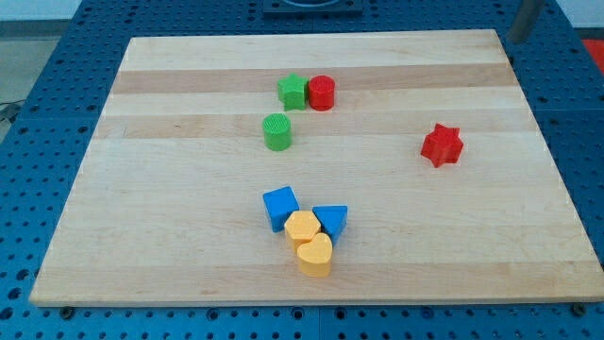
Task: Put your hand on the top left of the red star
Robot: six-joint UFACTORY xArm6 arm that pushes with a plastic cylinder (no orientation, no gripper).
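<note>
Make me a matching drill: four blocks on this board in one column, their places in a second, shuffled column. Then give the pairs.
Blocks:
1. red star
2. red cylinder
3. green cylinder
4. yellow heart

Places:
A. lowest block in the view
B. alone toward the view's right
C. touching the green star
D. just below the green star, apart from it

Pairs: 1-B, 2-C, 3-D, 4-A

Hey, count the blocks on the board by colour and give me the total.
Red: 2, star and cylinder
Green: 2
Blue: 2
Yellow: 2
Total: 8
</note>
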